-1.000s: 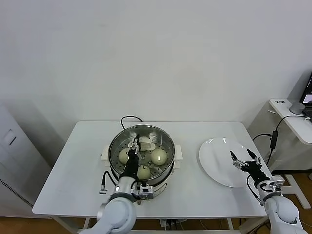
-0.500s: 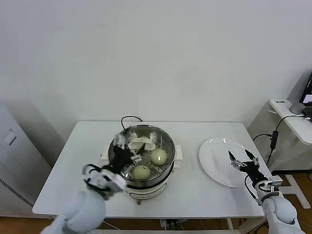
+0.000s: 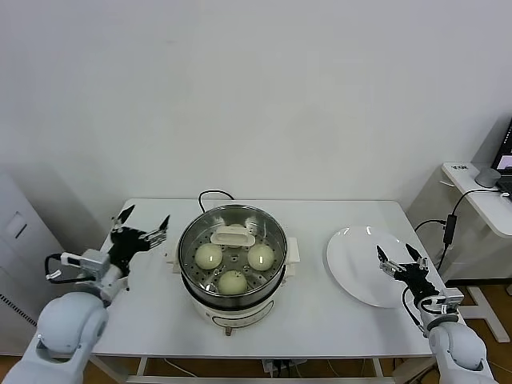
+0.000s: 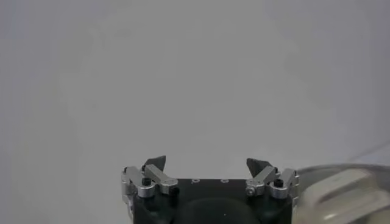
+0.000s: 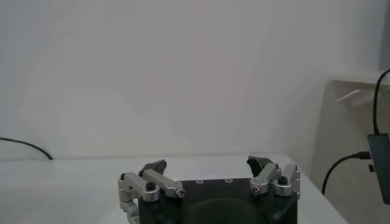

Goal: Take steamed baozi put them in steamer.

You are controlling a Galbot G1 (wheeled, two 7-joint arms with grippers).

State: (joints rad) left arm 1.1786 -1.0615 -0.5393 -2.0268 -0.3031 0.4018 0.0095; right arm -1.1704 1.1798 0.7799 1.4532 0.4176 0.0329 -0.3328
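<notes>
Steamer (image 3: 232, 240) with three baozi (image 3: 209, 255) (fourth unseen), left gripper (image 3: 141, 227) and right gripper (image 3: 402, 262) spread empty.

Shiny round steel steamer (image 3: 232, 268) with white base at the middle of the white table (image 3: 320, 320), black cord trailing toward the back edge, three smooth cream-white buns (image 3: 233, 282) resting on its perforated tray

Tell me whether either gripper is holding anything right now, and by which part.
Nothing is held. The left gripper is open beside the steamer, and the right gripper is open over the plate.
</notes>
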